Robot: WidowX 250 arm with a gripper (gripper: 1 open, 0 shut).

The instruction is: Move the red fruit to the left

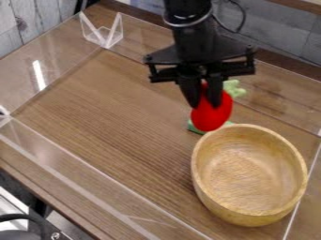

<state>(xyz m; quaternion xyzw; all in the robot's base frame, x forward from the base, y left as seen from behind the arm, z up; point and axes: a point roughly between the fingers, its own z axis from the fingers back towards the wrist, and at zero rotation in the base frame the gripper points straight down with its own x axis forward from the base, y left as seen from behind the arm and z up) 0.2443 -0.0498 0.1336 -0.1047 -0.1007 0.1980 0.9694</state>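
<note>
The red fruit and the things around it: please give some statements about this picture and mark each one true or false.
1. The gripper is shut on the red fruit. True.
2. The red fruit lies inside the wooden bowl. False: it is held in the gripper, outside the bowl's rim and toward its upper left in the picture.
3. The wooden bowl is empty. True.
4. A green block shows just behind the gripper. True.
5. The gripper points sideways, level with the table. False: it points steeply down.
</note>
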